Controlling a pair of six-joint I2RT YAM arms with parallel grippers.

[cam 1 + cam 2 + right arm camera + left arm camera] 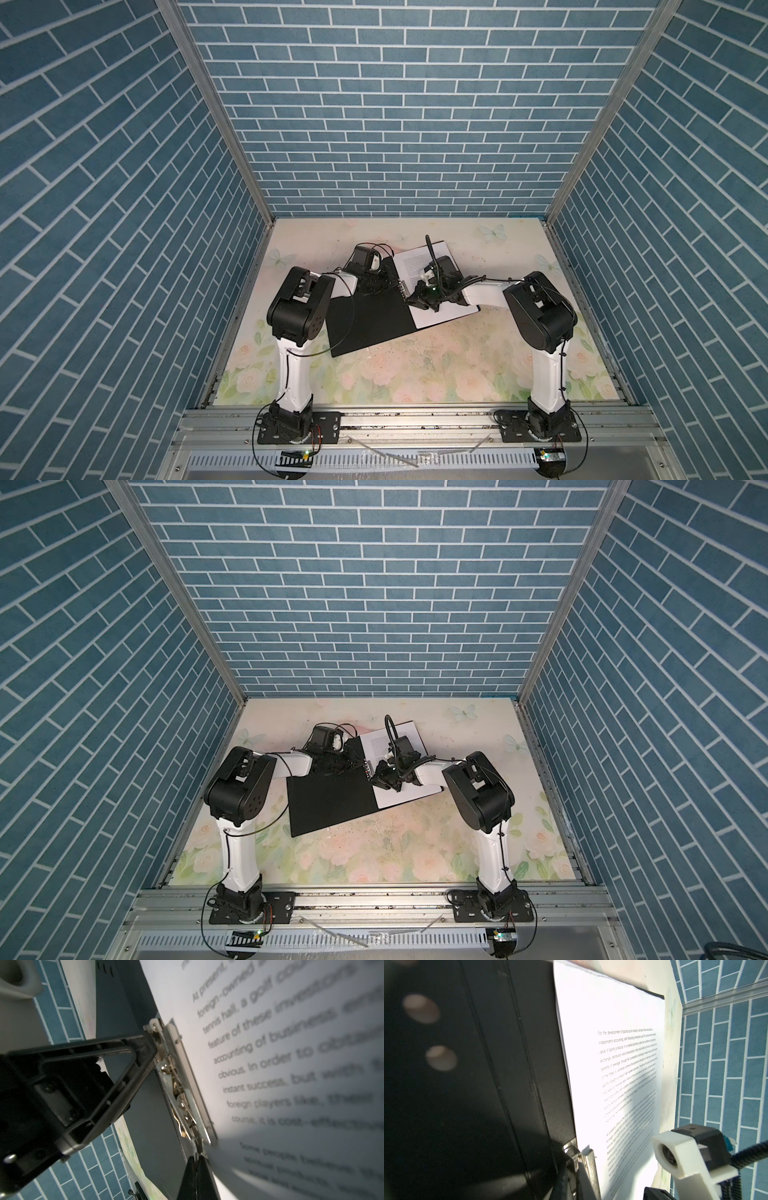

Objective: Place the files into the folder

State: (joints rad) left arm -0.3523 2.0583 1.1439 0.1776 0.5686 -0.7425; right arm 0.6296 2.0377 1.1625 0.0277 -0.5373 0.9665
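Matte black open folder (365, 324) lies on floral counter (415, 365), white printed sheet (411, 264) on its right half; left hand (392, 286) and right hand (195, 1164), both pinched closed, at its silver spine clip (182, 1093).

- Both top views look down from high over the whole worktop (415, 365).
- Both wrist views sit very close, sharing the printed sheet (612, 1022) and metal clip (182, 1084).

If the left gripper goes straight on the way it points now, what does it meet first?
Probably the clip on the folder: the left gripper seems to touch its end. Depth is unclear.
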